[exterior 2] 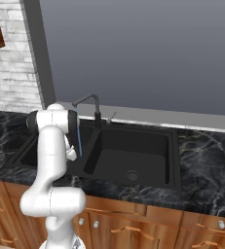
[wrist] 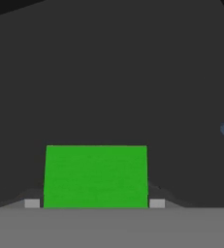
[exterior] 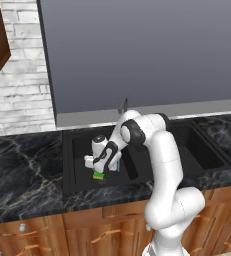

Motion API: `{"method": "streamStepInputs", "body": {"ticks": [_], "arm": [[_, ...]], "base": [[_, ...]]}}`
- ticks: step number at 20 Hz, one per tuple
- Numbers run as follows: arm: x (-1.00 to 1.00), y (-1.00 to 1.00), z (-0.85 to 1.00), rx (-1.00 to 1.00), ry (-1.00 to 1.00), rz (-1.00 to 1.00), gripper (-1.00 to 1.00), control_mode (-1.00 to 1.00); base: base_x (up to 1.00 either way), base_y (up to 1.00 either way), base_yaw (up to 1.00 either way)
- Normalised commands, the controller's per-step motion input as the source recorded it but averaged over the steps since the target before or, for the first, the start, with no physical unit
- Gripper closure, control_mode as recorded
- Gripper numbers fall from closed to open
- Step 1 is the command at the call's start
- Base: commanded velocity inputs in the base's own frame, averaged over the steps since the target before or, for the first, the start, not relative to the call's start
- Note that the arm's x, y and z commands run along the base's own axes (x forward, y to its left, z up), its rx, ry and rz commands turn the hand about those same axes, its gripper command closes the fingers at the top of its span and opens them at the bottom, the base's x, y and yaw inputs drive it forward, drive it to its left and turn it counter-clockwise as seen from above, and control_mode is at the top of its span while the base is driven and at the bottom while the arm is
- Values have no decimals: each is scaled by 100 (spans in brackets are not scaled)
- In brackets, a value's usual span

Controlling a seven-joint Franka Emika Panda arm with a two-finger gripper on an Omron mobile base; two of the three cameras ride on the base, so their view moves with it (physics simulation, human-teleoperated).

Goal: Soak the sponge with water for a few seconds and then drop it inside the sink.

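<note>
Hand [exterior: 100, 171]: closed on the sponge [exterior: 99, 175], over the left basin of the sink [exterior: 77, 172].
Water [exterior 2: 79, 141]: ran just beside the sponge.

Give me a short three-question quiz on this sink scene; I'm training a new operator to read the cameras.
1. True or false: the gripper holds the sponge over the left basin of the sink.
2. What colour is the sponge face seen in the hand view? A) yellow B) green C) blue
3. Fill in: the water falls from the ____.

Key:
1. True; the green sponge sits between the fingertips, above the left basin.
2. B; a flat green face.
3. Faucet; a thin blue stream drops from its spout.
</note>
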Motion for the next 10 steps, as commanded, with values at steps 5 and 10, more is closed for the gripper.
{"method": "streamStepInputs", "body": {"ticks": [5, 10], "arm": [[0, 0, -6, 0, 0, -2, 100, -100], [0, 0, 0, 1, 0, 0, 100, -100]], "base": [[0, 0, 0], [0, 0, 0]]}}
